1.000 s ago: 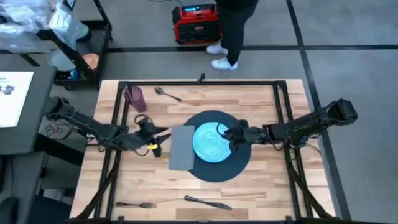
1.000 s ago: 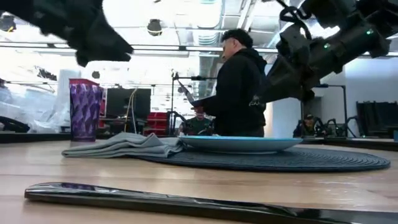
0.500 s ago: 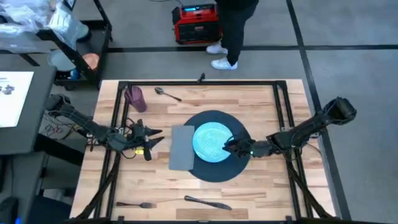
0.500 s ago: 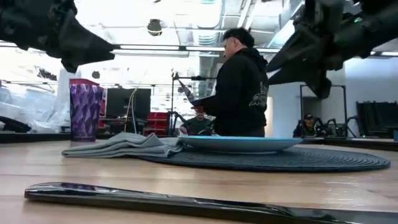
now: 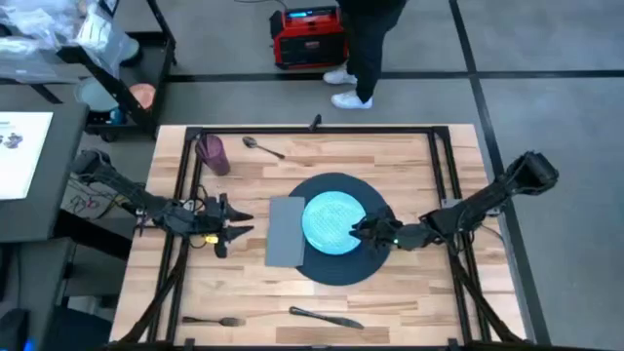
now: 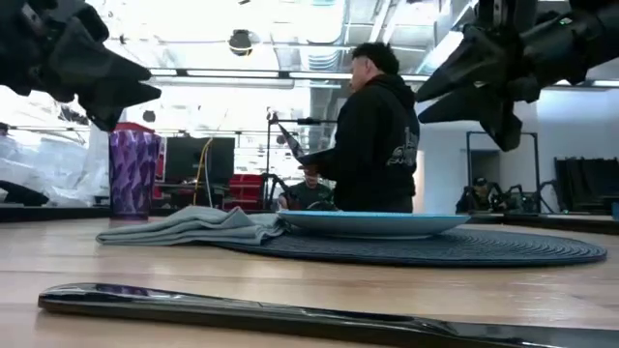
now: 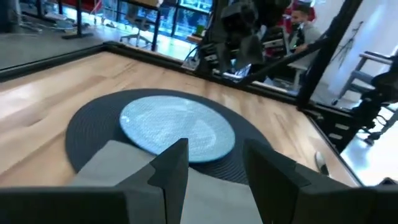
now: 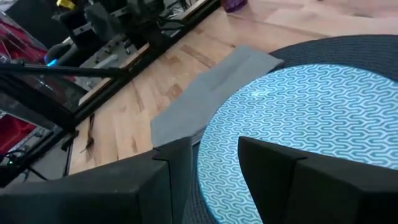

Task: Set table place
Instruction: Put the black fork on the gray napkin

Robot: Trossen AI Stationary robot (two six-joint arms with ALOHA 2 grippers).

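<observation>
Cutlery is left at the table (image 5: 409,292) edges; both grippers, left gripper (image 5: 234,225) and right gripper (image 5: 359,232), are held spread and empty beside the place (image 5: 336,275), seemingly ready for fetching.

Bright overhead lights, glare in low view; near knife (image 6: 290,314) blurred.

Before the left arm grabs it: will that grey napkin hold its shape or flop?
Probably flops: the grey napkin lies in soft folds in the low view. Likely light. One edge overlaps the dark mat beside the blue plate, so dragging may snag.
</observation>
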